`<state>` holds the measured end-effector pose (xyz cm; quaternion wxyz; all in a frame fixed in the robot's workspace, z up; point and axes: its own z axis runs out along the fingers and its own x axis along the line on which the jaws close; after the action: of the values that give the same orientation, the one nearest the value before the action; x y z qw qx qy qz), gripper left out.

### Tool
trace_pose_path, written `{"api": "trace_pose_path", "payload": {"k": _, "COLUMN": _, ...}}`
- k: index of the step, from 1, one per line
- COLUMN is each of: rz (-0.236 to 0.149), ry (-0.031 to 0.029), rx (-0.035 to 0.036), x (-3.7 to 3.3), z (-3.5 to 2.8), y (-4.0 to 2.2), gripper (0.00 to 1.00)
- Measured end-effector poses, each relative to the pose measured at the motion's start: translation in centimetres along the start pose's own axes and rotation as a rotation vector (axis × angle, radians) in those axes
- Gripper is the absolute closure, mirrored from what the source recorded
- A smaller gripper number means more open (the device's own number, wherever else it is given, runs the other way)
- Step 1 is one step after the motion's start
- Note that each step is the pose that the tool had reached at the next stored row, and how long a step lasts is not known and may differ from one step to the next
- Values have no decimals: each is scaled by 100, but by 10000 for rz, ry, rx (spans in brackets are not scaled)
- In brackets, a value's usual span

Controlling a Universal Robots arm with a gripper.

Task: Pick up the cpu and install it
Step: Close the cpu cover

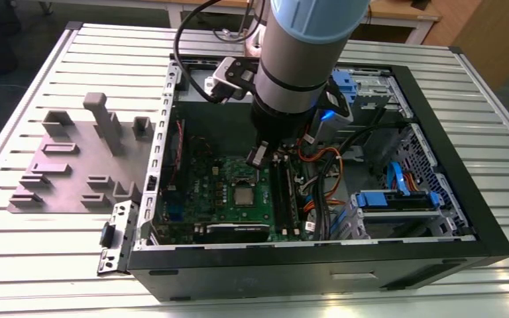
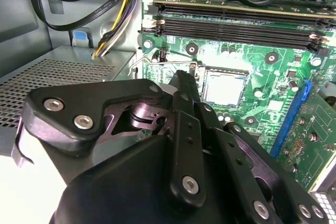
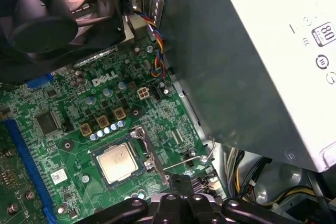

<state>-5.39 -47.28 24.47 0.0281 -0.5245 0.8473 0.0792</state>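
- My pincer (image 1: 259, 158) hangs inside the open computer case (image 1: 325, 255), low over the green motherboard (image 1: 197, 199)
- As far as I can see, my jaws are closed on each other with nothing between them; in both wrist views they run to one narrow black tip (image 2: 182, 77) (image 3: 181, 181)
- The cpu (image 1: 241, 194) lies flat in its socket on the board — silver top up, square to the socket edges
- In the second wrist view the cpu (image 2: 224, 87) sits just past my tip, near it but apart; I am not touching it
- In the first wrist view the cpu (image 3: 118, 162) has the metal socket frame (image 3: 148, 153) just beside it, along one edge, and a thin wire lever (image 3: 189, 163) runs between that frame and my tip
- Long black memory slots (image 2: 236, 24) run beside the socket
- A black fan (image 3: 47, 19) hangs over one corner of the board, and the big gray power supply (image 3: 252, 66) stands at the far side of it
- Outside the case, on the exterior view's left, a gray fixture block (image 1: 69, 165) rests on the slatted table (image 1: 24, 252) — well apart from me
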Motion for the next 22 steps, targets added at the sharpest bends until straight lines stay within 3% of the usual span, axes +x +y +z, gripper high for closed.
{"api": "trace_pose_path", "payload": {"k": 22, "rz": 3, "ry": 74, "rx": 37, "x": 37, "z": -5, "y": -18, "gripper": 89}}
